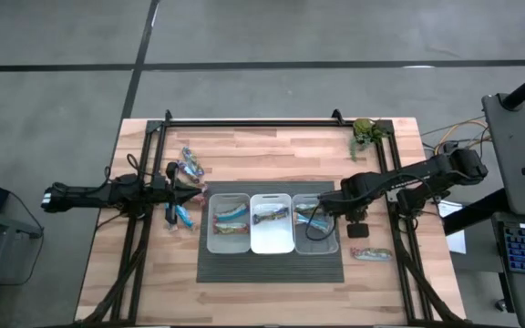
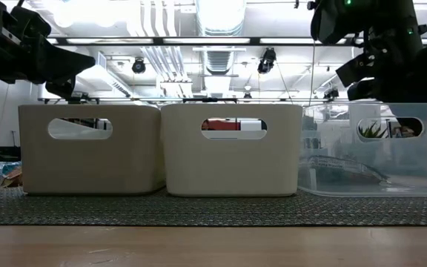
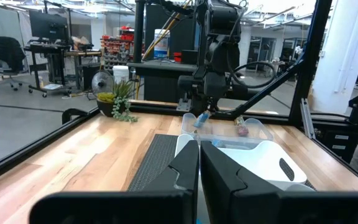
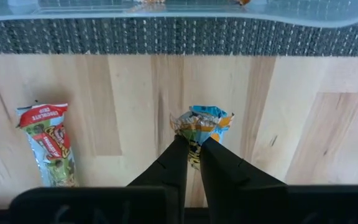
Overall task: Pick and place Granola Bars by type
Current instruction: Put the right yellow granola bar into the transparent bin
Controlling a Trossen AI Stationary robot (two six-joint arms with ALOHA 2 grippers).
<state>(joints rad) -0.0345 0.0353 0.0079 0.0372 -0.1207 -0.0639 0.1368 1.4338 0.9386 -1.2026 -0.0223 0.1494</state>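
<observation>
Right wrist view: right claw [image 4: 191, 147] pinches a blue granola bar [image 4: 201, 124]; centre it over the right bin [image 1: 317, 244] before release

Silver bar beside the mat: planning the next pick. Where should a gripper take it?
Probably across the narrow middle of the silver bar, coming from straight above: it lies flat on the table, with both long edges free.

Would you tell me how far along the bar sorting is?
Partly done: all three bins hold bars. In hand: the right gripper grips a blue bar beside the right bin. Left: a bar on the right, and a cluster by the shut left gripper.
</observation>
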